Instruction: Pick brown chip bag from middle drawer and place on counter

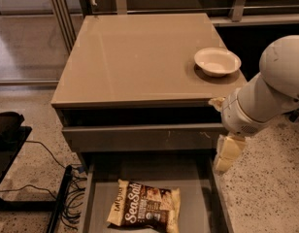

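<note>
gripper [226, 155] by middle drawer's [191, 188] right wall, open | brown chip bag [145, 211] flat inside, lower edge cut off (drawer front too) | 1 bowl [217, 61] on counter [140, 57]

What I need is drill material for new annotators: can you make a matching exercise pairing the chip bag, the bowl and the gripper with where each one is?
Things:
1. brown chip bag
2. white bowl
3. gripper

Places:
A. on the counter, near its right edge
B. by the right wall of the open middle drawer, below counter level
C. lying flat on the middle drawer's bottom

Pairs: 1-C; 2-A; 3-B
</note>
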`<action>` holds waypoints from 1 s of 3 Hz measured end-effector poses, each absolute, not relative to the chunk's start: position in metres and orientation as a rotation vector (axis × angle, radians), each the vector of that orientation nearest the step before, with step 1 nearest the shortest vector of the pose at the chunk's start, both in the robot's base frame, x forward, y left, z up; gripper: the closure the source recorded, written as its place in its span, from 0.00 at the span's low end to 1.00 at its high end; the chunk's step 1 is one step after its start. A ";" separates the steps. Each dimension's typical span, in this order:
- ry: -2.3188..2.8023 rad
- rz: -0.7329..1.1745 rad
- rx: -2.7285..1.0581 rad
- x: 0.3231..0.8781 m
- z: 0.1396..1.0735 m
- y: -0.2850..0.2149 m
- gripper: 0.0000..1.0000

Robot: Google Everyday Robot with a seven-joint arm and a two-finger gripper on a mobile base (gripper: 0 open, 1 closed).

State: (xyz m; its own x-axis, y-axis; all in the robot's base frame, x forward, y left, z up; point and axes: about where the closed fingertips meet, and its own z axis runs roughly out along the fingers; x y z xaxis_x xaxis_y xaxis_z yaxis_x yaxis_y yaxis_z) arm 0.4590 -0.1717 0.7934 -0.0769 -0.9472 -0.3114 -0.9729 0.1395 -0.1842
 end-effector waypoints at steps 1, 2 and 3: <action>2.043 0.169 -1.864 0.456 0.762 -0.159 0.00; 1.987 0.303 -1.850 0.444 0.708 -0.138 0.00; 1.920 0.433 -1.805 0.423 0.661 -0.116 0.00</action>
